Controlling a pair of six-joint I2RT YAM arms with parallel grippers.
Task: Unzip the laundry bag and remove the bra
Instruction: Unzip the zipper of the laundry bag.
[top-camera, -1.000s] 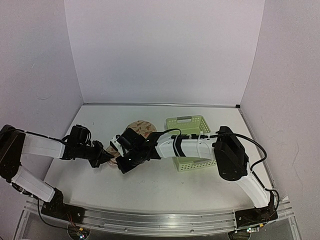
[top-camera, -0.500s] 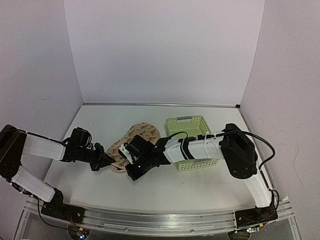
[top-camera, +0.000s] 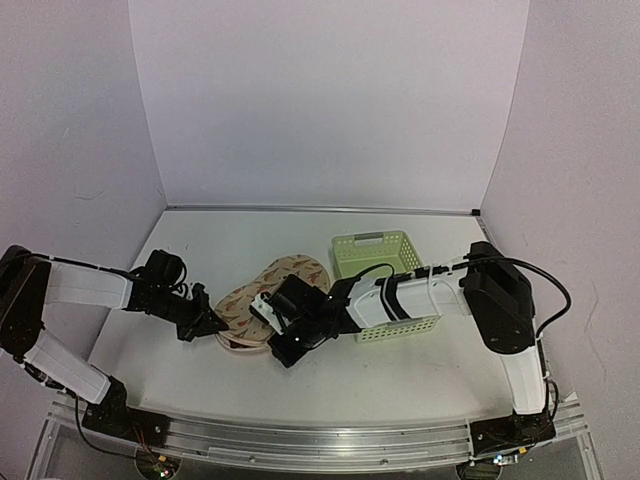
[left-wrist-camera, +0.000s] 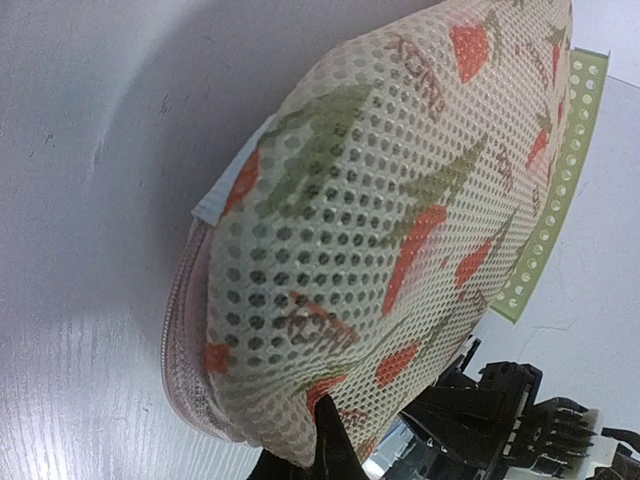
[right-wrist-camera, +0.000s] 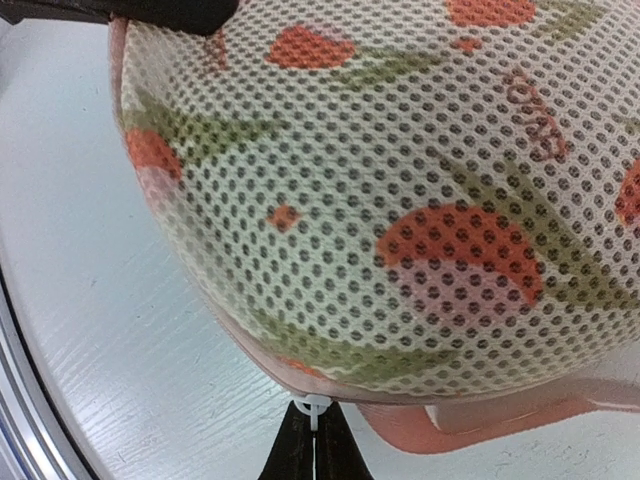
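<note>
Right gripper (right-wrist-camera: 312, 445) is clenched tight, with a small white tab (right-wrist-camera: 316, 407) nipped at its very tips. I take that tab for the zip pull. It sits at the bag's (top-camera: 268, 290) 5 o'clock edge as seen from above. Left gripper (left-wrist-camera: 335, 455) is clenched too, at the bag's 8 o'clock end, and appears to pinch the mesh just above the zip (left-wrist-camera: 182, 330).

The bag lies domed side up near the middle of the table (top-camera: 200, 250), with the basket (top-camera: 385, 255) just beside it at 3 o'clock. A bit of the dark bra shows through the opened zip. A pink edge (right-wrist-camera: 500, 420) peeks from under the dome in the right wrist view, and I cannot tell whether it is zip tape or something inside.

Risks, as I judge them:
- The pull slips free, since only its tip is held.
- The left pinch lets go of the thin mesh, so the whole bag drags after the pull and the zip does not run.
- Loose mesh bunches into the slider on the curved rim and jams it.
- The two wrists work close together and could knock each other.
</note>
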